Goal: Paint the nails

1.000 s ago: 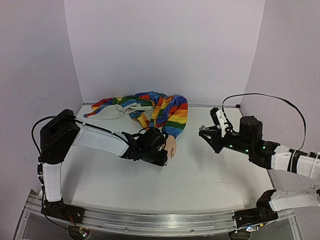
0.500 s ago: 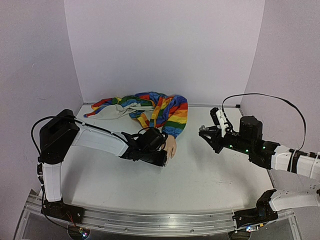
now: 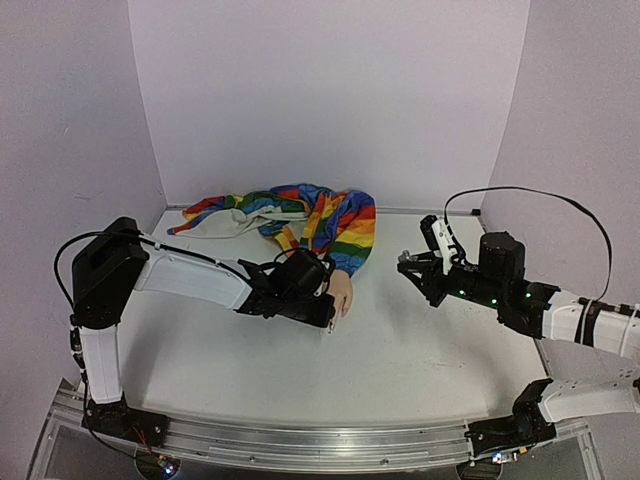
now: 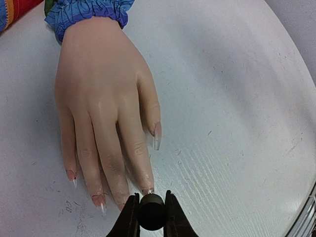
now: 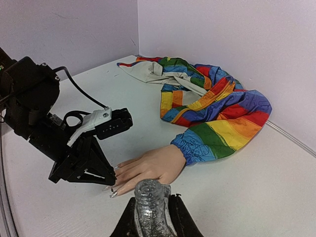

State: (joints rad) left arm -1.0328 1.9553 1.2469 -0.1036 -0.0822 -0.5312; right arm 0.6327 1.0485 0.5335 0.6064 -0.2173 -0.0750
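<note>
The worktop (image 3: pixel 400 350) carries a rainbow sleeve (image 3: pixel 335 225) bunched toward the back wall. Its cuff ends in a mannequin hand (image 4: pixel 98 89) that lies palm down near the middle. The left arm (image 3: pixel 190 278) reaches in low from the left and is by far the nearer of the two. Its jaws are clenched on a small black round piece (image 4: pixel 151 218), seen end on; any brush tip beneath it is hidden. In the left wrist view the long axis of the hand runs from the cuff at the top to the fingertips at the bottom, almost in line with the jaws, so the fingers point straight back at them. The nails (image 4: pixel 157 136) sit at those near ends. The tip of the finger next to the thumb lies just in front of the black piece, touching it or nearly so; contact cannot be confirmed. The other fingertips fan away to the left in that view, so the coming move appears to be a short sideways shift from nail to nail. The right arm (image 3: pixel 560 310) hangs well apart to the right, its jaws grasping an uncapped glitter bottle (image 5: pixel 149 197). Bare worktop lies right of the thumb and toward the front rail; the sleeve closes off the far side.
</note>
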